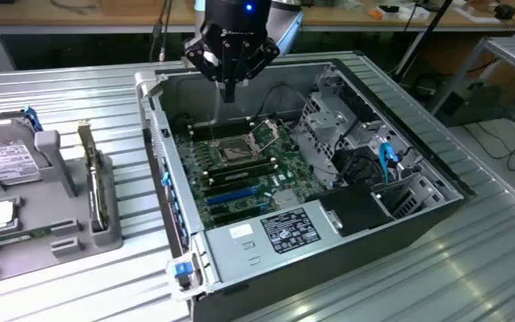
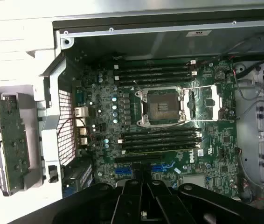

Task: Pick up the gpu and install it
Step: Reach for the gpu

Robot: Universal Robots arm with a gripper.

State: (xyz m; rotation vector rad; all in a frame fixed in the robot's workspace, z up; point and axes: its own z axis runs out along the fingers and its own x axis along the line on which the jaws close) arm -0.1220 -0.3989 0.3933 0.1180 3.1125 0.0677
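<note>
Black tool (image 1: 229,90), fingers pressed shut on nothing, hangs over the far end of the open case (image 1: 329,258), above the motherboard (image 1: 239,168) and its bare processor socket. The gpu (image 1: 94,181) stands on edge in a grey holder (image 1: 61,231) on the ribbed metal surface (image 1: 78,87), well apart from the tool toward the exterior view's left, beside a hard drive (image 1: 3,164). The job looks barely begun. The likely hazards: closed fingers dropping onto the exposed socket, or an off-centre grip tilting the thin card so that it jams in its holder.
</note>
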